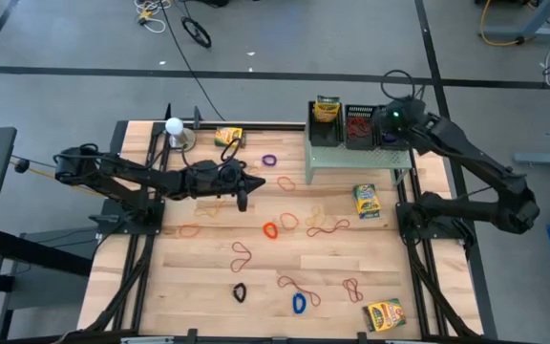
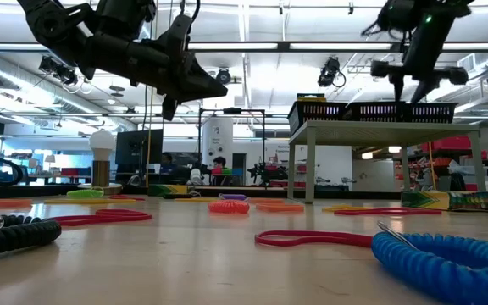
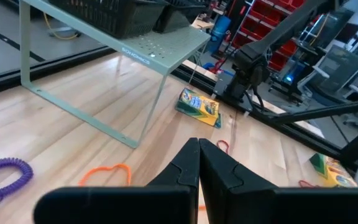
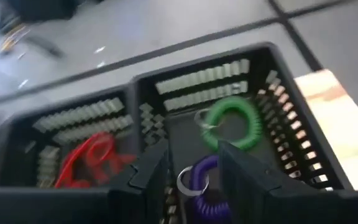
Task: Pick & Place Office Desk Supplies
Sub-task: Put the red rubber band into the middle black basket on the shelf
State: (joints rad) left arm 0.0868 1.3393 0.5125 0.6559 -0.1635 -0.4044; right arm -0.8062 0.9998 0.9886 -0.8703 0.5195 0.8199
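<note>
Risk at right hand (image 4: 191,171), fingers parted above mesh tray (image 4: 303,168) on the shelf (image 1: 351,153): purple coil (image 4: 207,186) snagging instead of dropping beside green coil (image 4: 232,121); left hand (image 1: 242,182) closed, empty, above surface (image 1: 189,277).

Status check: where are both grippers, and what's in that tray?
Right gripper jaws open over black tray; purple coil between them, green coil beyond. Left gripper shut, above table.

Bright overhead striplights, blurred right-wrist view
</note>
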